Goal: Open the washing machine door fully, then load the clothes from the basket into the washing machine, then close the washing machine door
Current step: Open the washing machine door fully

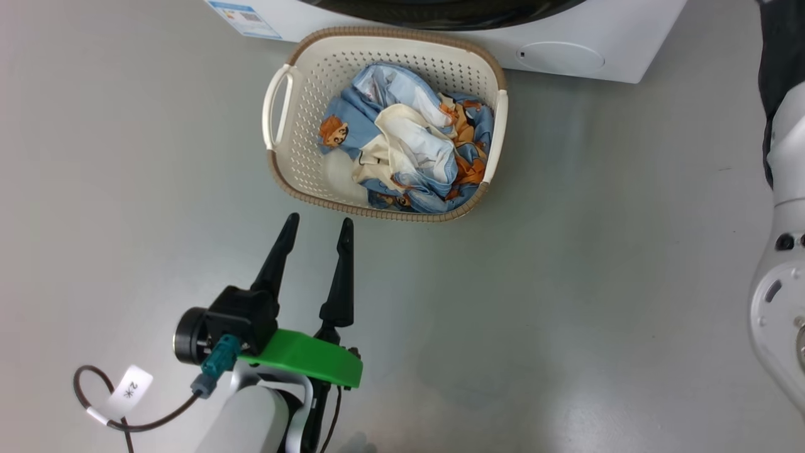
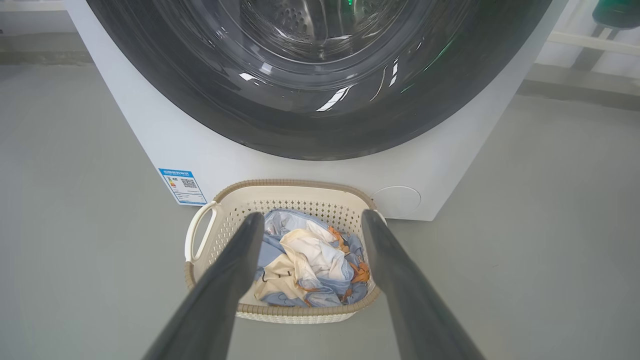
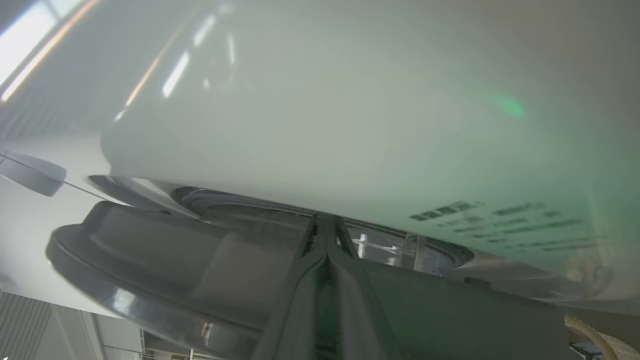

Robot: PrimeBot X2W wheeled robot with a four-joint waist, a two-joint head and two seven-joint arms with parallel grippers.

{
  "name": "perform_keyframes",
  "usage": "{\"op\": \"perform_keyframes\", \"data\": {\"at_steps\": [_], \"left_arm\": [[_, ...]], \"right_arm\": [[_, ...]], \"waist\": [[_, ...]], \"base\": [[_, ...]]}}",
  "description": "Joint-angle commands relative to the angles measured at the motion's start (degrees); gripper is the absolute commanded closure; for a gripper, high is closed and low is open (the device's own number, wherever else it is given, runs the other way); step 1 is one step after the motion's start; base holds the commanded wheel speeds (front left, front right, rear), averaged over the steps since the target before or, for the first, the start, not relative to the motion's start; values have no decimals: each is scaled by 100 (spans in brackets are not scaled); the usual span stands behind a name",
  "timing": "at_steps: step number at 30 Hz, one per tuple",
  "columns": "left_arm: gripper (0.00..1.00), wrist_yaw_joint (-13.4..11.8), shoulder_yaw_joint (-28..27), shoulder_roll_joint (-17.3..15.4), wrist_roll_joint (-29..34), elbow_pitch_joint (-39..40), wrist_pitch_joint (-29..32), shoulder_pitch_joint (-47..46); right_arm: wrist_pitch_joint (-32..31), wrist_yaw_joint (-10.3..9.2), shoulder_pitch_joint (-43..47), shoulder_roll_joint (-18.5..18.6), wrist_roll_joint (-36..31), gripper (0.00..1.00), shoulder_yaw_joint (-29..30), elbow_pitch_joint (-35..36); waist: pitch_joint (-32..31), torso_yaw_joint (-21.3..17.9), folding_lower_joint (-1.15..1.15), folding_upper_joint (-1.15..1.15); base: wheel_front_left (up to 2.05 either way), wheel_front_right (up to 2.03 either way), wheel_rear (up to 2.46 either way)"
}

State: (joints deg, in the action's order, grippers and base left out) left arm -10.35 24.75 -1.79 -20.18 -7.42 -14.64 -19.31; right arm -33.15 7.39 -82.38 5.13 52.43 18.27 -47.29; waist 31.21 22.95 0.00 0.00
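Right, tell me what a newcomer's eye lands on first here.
The heap of light-blue cartoon-print clothes in the cream basket on the grey floor, right before the washing machine. Above it looms the washing machine door, glossy black around its glass. The left gripper points its open fingers at the basket; the right gripper has its fingers shut at the door's edge.

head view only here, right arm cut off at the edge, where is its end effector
Observer: The right end effector is shut, its tips at the gap between the washing machine door rim and the white front of the washing machine.
Operator: is the door open yet
Observer: Only partly. In the right wrist view it looks ajar, swung partly out from the front, and the opening shows behind it.
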Motion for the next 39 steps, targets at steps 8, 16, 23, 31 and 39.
{"op": "perform_keyframes", "data": {"at_steps": [8,16,23,31,39], "left_arm": [[0,-91,-97,-109,-116,193,-36,-75],[0,-119,-74,-109,-103,198,-36,-94],[0,-122,-68,-109,-83,182,-36,-96],[0,-105,-82,-109,-24,140,-36,-62],[0,-71,-147,-109,60,96,-36,-20]], "right_arm": [[-227,10,-481,-224,-203,100,104,-424],[-282,10,-467,-225,-258,100,141,-552],[-338,10,-326,-225,-202,100,53,-583],[-451,10,-92,-225,-19,100,27,-579],[-585,10,184,-225,168,100,-85,-579]], "waist": [[17,67,0,0],[14,51,0,0],[-32,25,0,0],[-176,-23,0,0],[-340,-107,0,0]], "base": [[0,0,0],[0,0,0],[0,0,0],[0,0,0],[0,0,0]]}}
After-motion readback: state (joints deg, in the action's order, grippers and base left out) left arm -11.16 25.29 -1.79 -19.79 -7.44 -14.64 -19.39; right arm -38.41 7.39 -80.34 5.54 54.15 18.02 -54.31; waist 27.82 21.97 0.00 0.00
